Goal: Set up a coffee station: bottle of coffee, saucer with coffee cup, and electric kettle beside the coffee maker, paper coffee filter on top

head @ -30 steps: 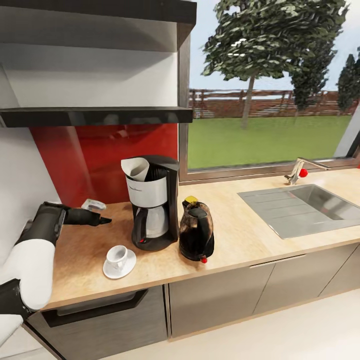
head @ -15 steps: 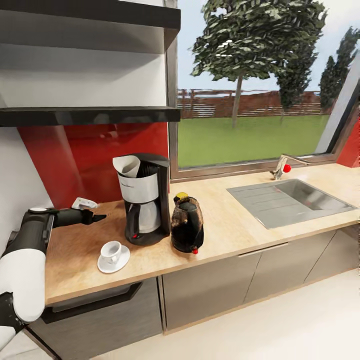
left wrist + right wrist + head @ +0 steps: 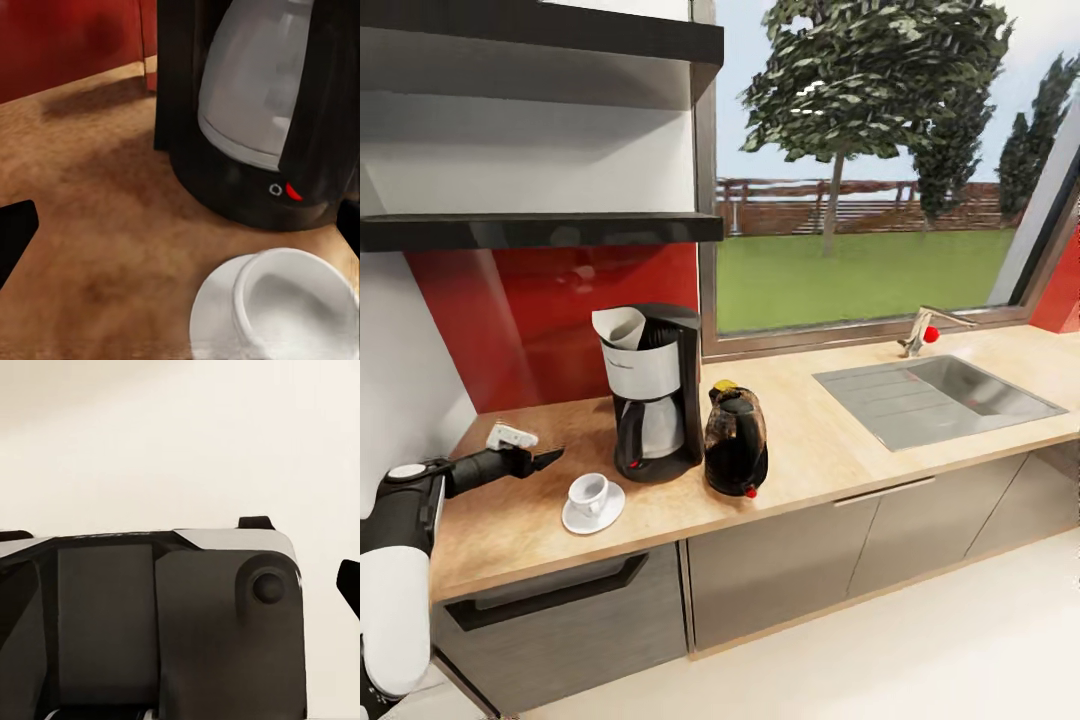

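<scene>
The black and silver coffee maker [image 3: 652, 400] stands on the wooden countertop [image 3: 810, 455], with a white paper filter [image 3: 622, 327] on its top. To its right, close beside it, stands the black electric kettle [image 3: 735, 442]; a yellowish cap [image 3: 723, 385] peeks out behind the kettle and I cannot tell what it belongs to. A white cup [image 3: 590, 493] sits on a white saucer [image 3: 594, 515] left of the machine's front. My left gripper [image 3: 550, 458] hovers open just left of the cup, whose rim [image 3: 300, 300] and the glass carafe [image 3: 255, 97] lie ahead of it. My right gripper [image 3: 180, 585] is open over pale floor.
A steel sink [image 3: 935, 400] with a faucet [image 3: 920, 335] is set in the counter to the right. Two dark wall shelves [image 3: 540, 232] hang above the red backsplash [image 3: 550, 320]. Grey cabinet fronts [image 3: 780, 570] run below the counter edge.
The camera has shifted, so the whole scene sits differently. My left gripper has come down and back from near the backsplash toward the counter's front, ending beside the cup and saucer.
</scene>
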Available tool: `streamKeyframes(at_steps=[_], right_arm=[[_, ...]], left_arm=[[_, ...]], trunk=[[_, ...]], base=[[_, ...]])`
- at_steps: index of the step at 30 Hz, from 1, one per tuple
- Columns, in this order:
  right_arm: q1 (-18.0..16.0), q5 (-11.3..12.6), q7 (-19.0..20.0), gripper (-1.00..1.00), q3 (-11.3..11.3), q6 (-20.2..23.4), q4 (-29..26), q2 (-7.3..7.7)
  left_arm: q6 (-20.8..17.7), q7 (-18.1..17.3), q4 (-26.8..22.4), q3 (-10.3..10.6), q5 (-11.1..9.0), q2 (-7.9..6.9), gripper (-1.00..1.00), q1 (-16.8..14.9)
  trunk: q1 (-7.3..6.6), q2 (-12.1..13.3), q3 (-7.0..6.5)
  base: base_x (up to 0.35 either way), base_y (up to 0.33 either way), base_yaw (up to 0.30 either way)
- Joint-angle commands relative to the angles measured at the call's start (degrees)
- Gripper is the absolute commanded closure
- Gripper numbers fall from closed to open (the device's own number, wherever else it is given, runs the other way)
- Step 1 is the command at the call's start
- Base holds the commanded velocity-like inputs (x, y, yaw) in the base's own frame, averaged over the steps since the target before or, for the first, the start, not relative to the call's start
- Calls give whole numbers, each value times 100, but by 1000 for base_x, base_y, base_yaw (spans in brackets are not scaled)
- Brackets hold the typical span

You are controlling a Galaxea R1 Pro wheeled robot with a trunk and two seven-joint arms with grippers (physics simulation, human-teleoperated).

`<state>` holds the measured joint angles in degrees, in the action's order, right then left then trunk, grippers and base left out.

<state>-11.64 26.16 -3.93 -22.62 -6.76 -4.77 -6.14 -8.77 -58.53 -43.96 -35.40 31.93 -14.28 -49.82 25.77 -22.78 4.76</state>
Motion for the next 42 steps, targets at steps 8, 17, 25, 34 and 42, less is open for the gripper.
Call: streamKeyframes(at_steps=[8,17,25,34,42], right_arm=[[-5,55,-20,-100,-43,-19,2,-1],[-5,55,-20,-100,-49,-19,2,-8],[-5,48,-20,-100,-58,-19,2,-10],[-5,47,-20,-100,-67,-19,5,-17],[-5,47,-20,-100,-81,-19,11,-27]], left_arm=[[74,-27,-16,-28,6,4,-100,60],[424,-72,-289,-37,-669,35,-100,902],[818,-923,-559,-63,-1811,32,-100,2131],[1296,-1650,-505,-63,-2214,63,-100,3330],[2205,-691,1222,-36,-1858,30,-100,4210]], trunk=[[1,-14,13],[1,-14,13],[1,-14,13],[1,-14,13],[1,-14,13]], base=[[-287,0,-63],[-45,0,-61],[0,0,0],[0,0,0],[0,0,0]])
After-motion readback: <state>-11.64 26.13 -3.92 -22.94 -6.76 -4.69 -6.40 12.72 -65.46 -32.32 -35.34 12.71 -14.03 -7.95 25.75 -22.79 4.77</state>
